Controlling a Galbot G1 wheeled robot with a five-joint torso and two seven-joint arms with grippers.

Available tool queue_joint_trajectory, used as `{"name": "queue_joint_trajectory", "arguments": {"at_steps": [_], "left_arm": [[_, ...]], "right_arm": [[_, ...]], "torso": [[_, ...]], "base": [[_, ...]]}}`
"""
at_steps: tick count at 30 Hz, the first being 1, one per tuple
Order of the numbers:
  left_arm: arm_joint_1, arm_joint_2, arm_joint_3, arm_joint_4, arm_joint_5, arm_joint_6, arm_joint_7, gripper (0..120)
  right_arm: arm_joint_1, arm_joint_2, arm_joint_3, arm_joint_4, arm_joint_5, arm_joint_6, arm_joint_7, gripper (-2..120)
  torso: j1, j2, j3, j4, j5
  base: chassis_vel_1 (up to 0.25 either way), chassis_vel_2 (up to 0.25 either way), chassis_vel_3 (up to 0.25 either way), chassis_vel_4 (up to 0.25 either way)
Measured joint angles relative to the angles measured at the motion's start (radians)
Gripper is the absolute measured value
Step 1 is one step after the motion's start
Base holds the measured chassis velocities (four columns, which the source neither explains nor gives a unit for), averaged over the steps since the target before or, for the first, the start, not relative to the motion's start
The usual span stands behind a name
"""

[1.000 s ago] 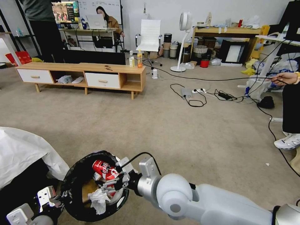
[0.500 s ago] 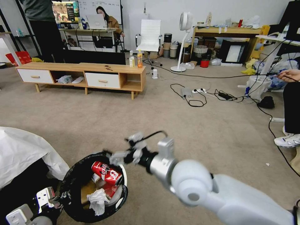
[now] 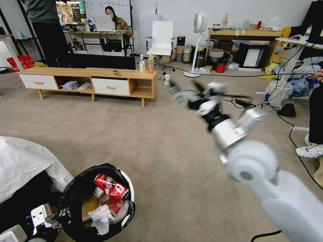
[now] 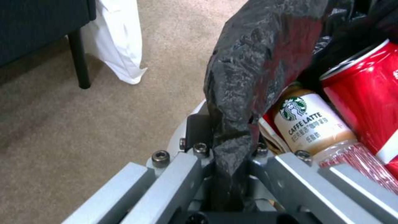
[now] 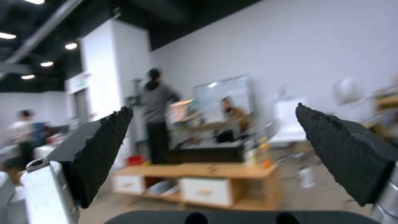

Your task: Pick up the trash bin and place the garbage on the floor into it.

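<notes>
The trash bin (image 3: 74, 188), white with a black bag over its rim, hangs low at my left above the carpet floor (image 3: 151, 144). Inside lie a red soda can (image 3: 111, 187), a crumpled tissue (image 3: 100, 217) and a small coffee bottle (image 4: 309, 124). My left gripper (image 3: 55, 217) is shut on the bin's rim, pinching the black bag (image 4: 257, 62) between its fingers. The can (image 4: 365, 90) lies close beside that grip. My right gripper (image 3: 192, 96) is raised well above and right of the bin, open and holding nothing; its pads (image 5: 99, 149) stand far apart.
A white sheet (image 3: 23, 161) drapes over furniture at my left. A low wooden cabinet (image 3: 91, 82) stands across the room. Cables and a power strip (image 3: 215, 99) lie on the carpet ahead right. A person's shoe (image 3: 309, 151) is at the right edge.
My right arm has swung up and away to the right from over the bin, leaving the red can inside. The bin and left gripper have shifted slightly left.
</notes>
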Motion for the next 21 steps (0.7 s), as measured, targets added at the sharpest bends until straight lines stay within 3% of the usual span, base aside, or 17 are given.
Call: {"name": "queue_joint_trajectory", "arguments": {"at_steps": [4, 6, 8, 11, 17, 19, 21], "left_arm": [[0.008, -0.009, 0.001, -0.008, 0.022, -0.006, 0.008, 2], [0.013, -0.013, 0.005, -0.014, 0.039, -0.009, 0.012, 2], [0.014, -0.014, 0.006, -0.015, 0.041, -0.009, 0.012, 2], [0.023, -0.016, 0.014, -0.019, 0.067, -0.016, 0.021, 2], [0.032, -0.023, 0.024, -0.02, 0.085, -0.023, 0.03, 2], [0.033, -0.025, 0.034, -0.021, 0.094, -0.027, 0.035, 2], [0.031, -0.025, 0.038, -0.022, 0.095, -0.027, 0.036, 2]], "right_arm": [[-0.113, -0.005, 0.105, 0.042, -0.089, 0.002, 0.014, 100], [-0.241, -0.008, 0.185, 0.082, -0.172, 0.0, 0.033, 100], [-0.256, -0.008, 0.193, 0.086, -0.182, 0.0, 0.035, 100], [-0.454, -0.008, 0.283, 0.133, -0.348, 0.02, 0.029, 100], [-0.632, 0.024, 0.325, 0.166, -0.45, 0.028, 0.013, 100], [-0.766, 0.06, 0.329, 0.183, -0.547, 0.047, 0.001, 100], [-0.79, 0.072, 0.329, 0.183, -0.583, 0.059, -0.003, 100]], "torso": [[0.0, 0.0, 0.0, 0.0004, -0.0005], [0.0, 0.0, 0.0, 0.0002, -0.0002], [0.0, 0.0, 0.0, 0.0002, -0.0003], [0.0, 0.0, 0.0, 0.0003, -0.0004], [0.0, 0.0, 0.0, 0.0001, -0.0002], [0.0, 0.0, 0.0, 0.0001, -0.0004], [0.0, 0.0, 0.0, 0.0002, -0.0006]], "base": [[0.0, 0.0, 0.0, 0.0], [0.0, 0.0, 0.0, 0.0], [0.0, 0.0, 0.0, 0.0], [0.0, 0.0, 0.0, 0.0], [0.0, 0.0, 0.0, 0.0], [0.0, 0.0, 0.0, 0.0], [0.0, 0.0, 0.0, 0.0]]}}
